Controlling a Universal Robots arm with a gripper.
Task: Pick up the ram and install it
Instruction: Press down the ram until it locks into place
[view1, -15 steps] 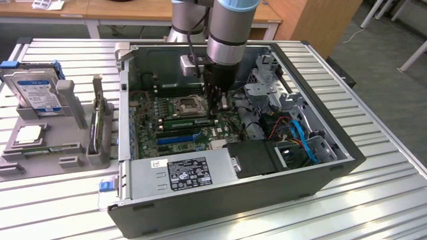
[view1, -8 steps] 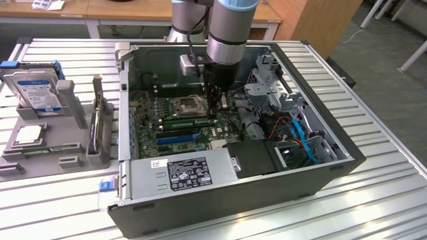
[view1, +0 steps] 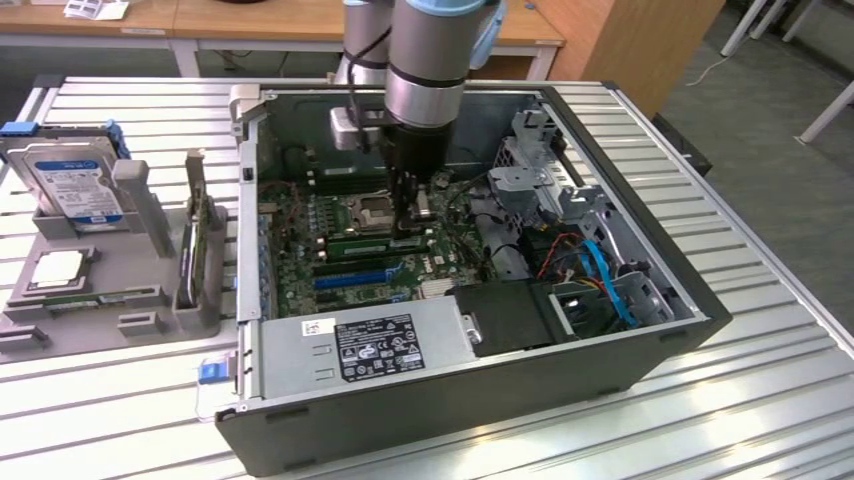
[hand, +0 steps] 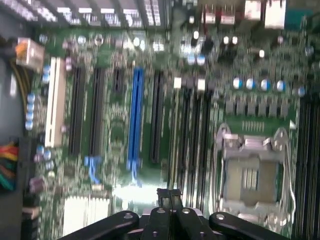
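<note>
Where my arm reaches down into the open computer case (view1: 467, 410), my gripper (view1: 419, 222) hangs low over the motherboard with its two fingers pressed flat together and nothing between them. The wrist view shows the same: the fingertips (hand: 169, 192) meet in a single dark line above the board, between the long blue slot (hand: 135, 115) and the silver processor socket (hand: 250, 172).

The ram (view1: 360, 243) seems to be the green stick among the memory slots on the near side of the socket (view1: 371, 210), just beside my fingertips and not in my grip. I cannot tell whether it is fully seated.

The case lies on its side on a table (view1: 747, 400) of ribbed aluminium slats, with bright bands of light along the grooves. On the exterior view's left, a grey holder (view1: 80, 330) sits on the same slats. It carries a hard drive (view1: 74, 185) propped upright, a square silver processor chip (view1: 56, 270) lying flat, and a larger card (view1: 191, 250) standing on edge. Inside the case, a labelled power supply (view1: 360, 345) sits near the front wall, and blue cables (view1: 601, 270) loop through the drive bay.

Behind the table are pale wooden desks (view1: 267, 15) and a wooden cabinet (view1: 627, 50). A grey floor (view1: 761, 90) runs off on the exterior view's right.
</note>
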